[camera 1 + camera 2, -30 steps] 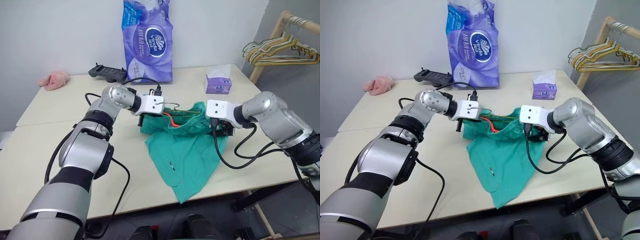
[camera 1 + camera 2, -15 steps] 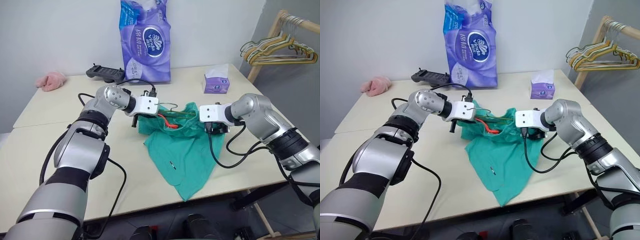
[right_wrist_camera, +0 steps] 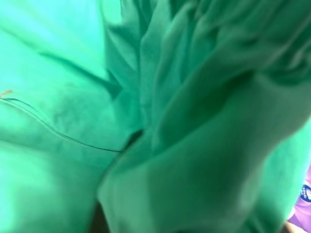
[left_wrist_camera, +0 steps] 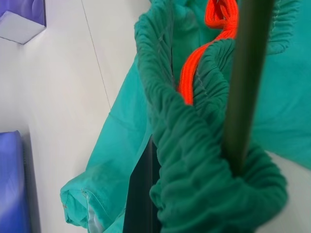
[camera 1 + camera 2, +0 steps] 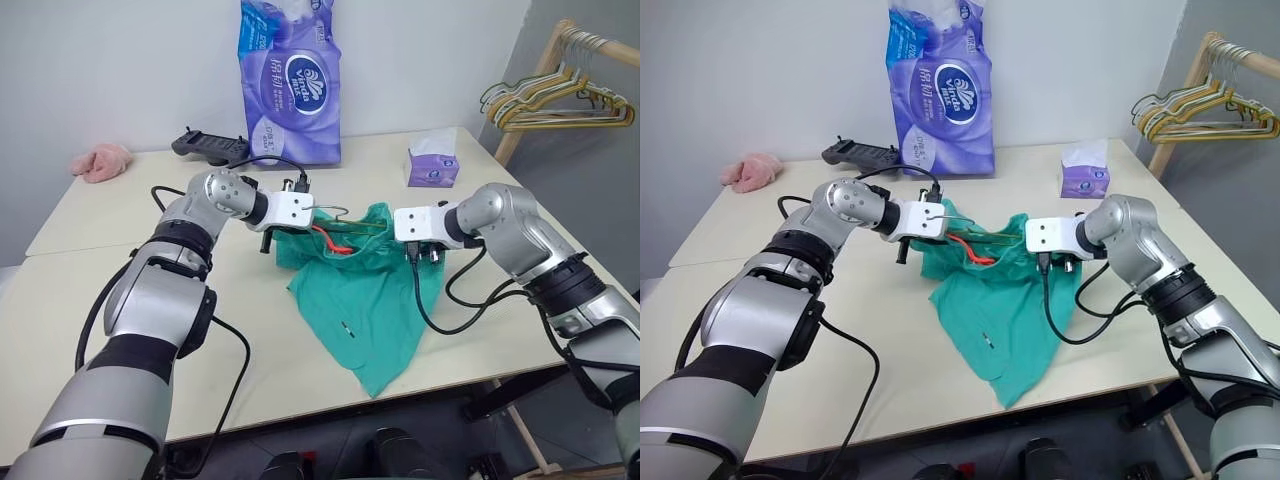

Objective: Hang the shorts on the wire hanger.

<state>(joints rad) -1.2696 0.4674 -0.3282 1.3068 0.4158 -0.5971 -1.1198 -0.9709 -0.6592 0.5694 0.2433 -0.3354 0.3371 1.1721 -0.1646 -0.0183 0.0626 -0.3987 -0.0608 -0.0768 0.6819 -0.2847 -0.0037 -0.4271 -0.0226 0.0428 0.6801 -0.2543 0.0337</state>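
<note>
My left gripper (image 5: 272, 236) pinches the teal-green cloth shorts (image 5: 367, 300) with the thin gold wire hanger (image 5: 352, 226) inside, and my right gripper (image 5: 426, 254) is closing on the waistband, so next I must pull it over the wire.

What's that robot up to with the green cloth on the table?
It is working to get the teal shorts onto a thin wire hanger. The left gripper is shut on the gathered waistband at one end, with the wire running through the cloth there, and the right gripper is pressed into the fabric at the other end. The legs of the shorts trail toward the table edge.
</note>
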